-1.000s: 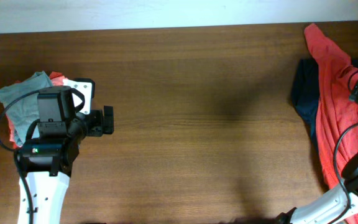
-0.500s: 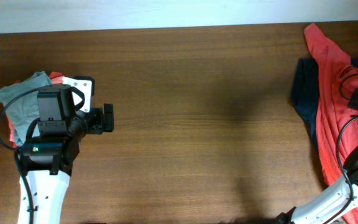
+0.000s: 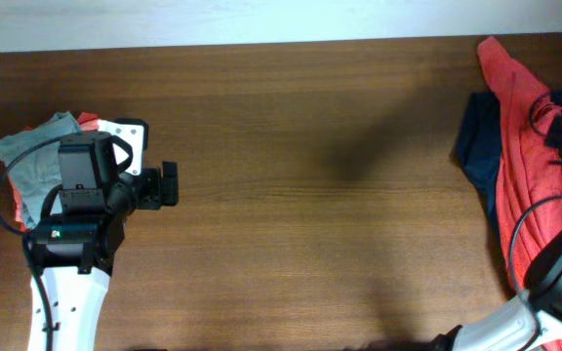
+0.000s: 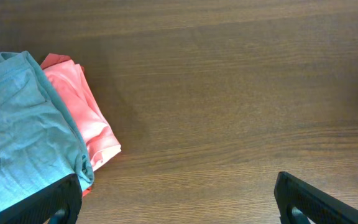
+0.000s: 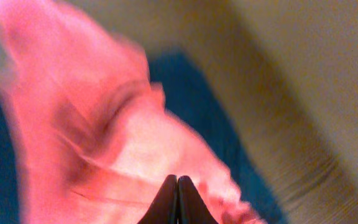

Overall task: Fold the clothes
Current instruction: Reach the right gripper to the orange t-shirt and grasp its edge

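Observation:
The clothes [image 3: 520,166], an orange-red T-shirt, lie crumpled along the table's right edge. My right gripper [image 3: 557,132] sits over their upper part, clear of the cloth. In the right wrist view the fingertips [image 5: 177,180] are pressed together, with folds of the red fabric [image 5: 135,143] below them, blurred. My left gripper [image 3: 169,185] hovers at the table's left side. Its fingers stand wide apart over bare wood [image 4: 176,186] and hold nothing.
A dark navy garment [image 3: 474,146] lies under the T-shirt, also seen in the right wrist view [image 5: 191,81]. At far left sits a grey folded shirt [image 3: 37,156] on a folded coral garment [image 4: 86,118], just left of my left gripper.
My right gripper has shut above the red fabric and shifted toward the table's far side, leaving the cloth as it was. The left arm has not moved.

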